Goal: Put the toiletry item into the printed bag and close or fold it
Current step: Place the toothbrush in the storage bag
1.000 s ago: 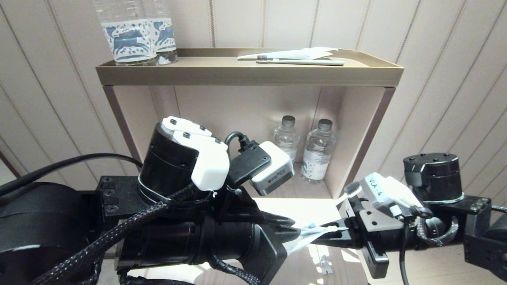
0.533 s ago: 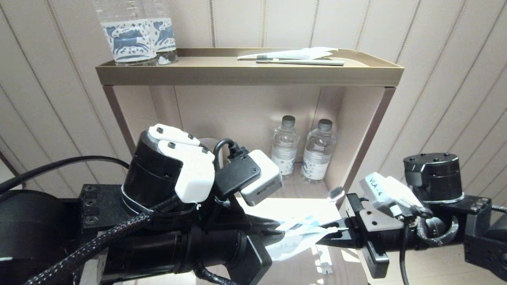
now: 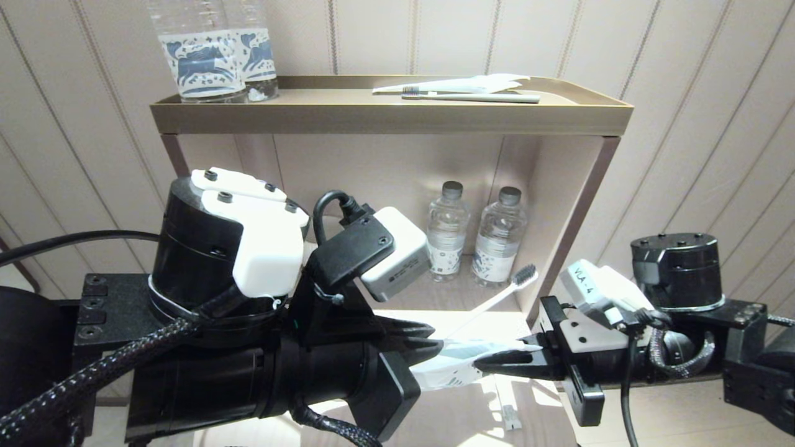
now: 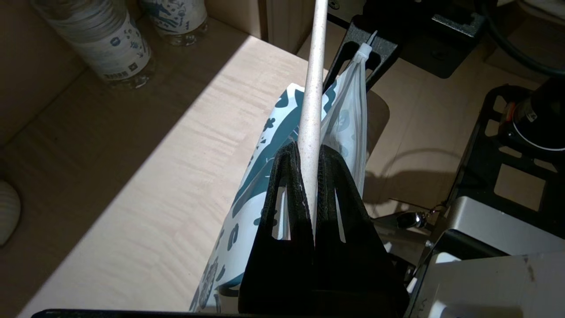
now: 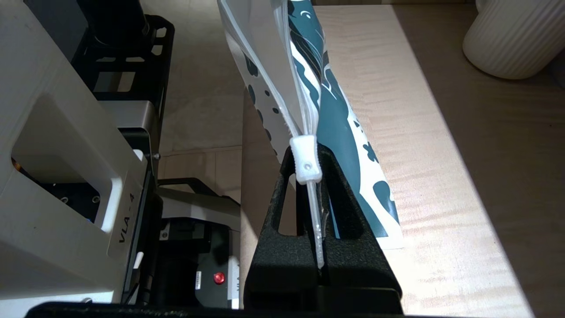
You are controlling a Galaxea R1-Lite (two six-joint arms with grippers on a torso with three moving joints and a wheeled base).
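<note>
Two grippers meet: our left gripper [image 4: 309, 176] pinches the toothbrush [image 3: 497, 298], head toward two o'clock; our right gripper [image 5: 311, 185] clamps the bag [image 3: 450, 366] at its slider.

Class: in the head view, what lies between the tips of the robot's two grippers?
The printed bag spans that gap, the left gripper shut on the white toothbrush, the right gripper on the bag's edge.

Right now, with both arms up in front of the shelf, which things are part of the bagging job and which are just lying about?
In the job:
- white toothbrush, clamped in the left tool
- printed bag, its edge pinched by the right tool

Lying about:
- two small water bottles on the lower shelf
- grey-green toothbrush and white wrapper on the top tray
</note>
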